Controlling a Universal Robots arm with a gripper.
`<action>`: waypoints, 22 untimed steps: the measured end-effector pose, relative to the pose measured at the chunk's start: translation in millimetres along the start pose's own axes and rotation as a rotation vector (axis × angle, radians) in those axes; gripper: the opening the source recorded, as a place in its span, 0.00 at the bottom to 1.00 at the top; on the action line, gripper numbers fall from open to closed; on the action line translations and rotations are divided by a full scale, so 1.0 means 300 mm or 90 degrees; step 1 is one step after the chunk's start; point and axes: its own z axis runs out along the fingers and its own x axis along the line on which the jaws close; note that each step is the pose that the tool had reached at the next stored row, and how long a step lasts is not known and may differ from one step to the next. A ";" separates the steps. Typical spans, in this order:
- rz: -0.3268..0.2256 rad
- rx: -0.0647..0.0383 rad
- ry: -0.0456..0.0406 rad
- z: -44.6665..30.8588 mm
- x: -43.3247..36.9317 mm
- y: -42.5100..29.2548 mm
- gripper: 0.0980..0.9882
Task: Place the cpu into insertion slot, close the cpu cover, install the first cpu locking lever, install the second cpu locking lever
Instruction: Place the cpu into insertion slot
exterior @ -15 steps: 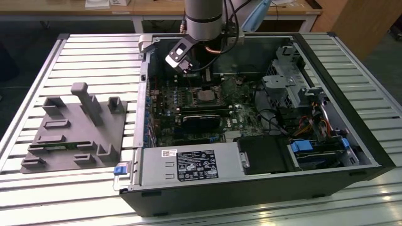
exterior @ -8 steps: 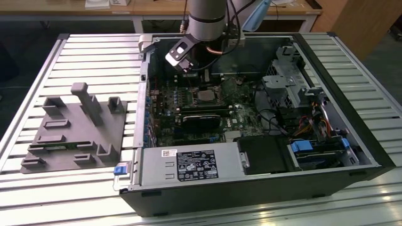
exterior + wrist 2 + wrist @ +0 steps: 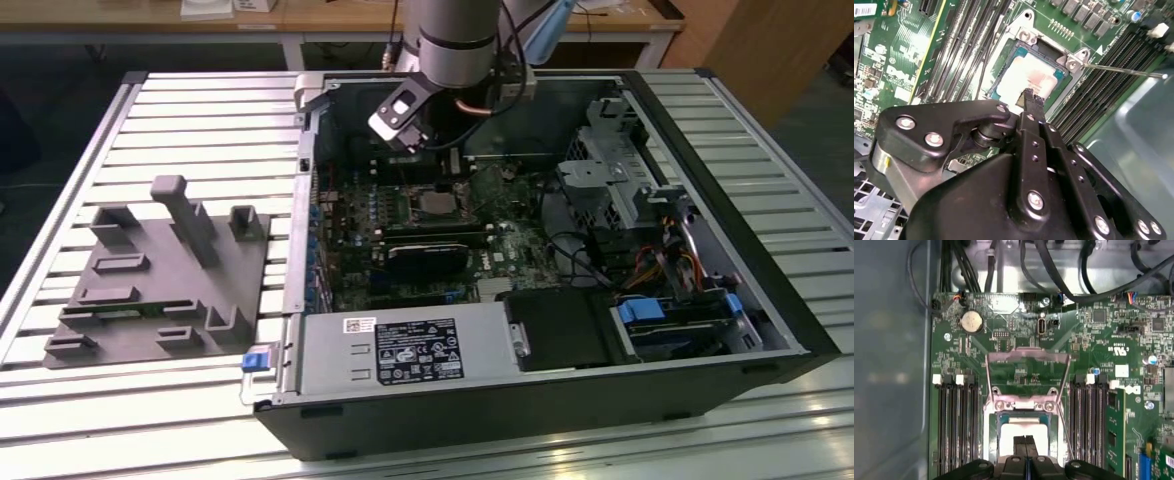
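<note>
Closest, our claw hangs pinched together and empty over the cpu. We see the cpu cover standing open in the first wrist view.

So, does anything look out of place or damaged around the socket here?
Nothing stands out. The cpu lies flat and square in the insertion slot, the cpu cover is swung open off it, and the shut fingers hover above the chip.

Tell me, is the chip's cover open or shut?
Open: the cpu cover is flipped back off the insertion slot, leaving the cpu bare.
</note>
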 end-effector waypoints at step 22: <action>0.000 0.000 0.0000 0.052 -0.001 -0.014 0.01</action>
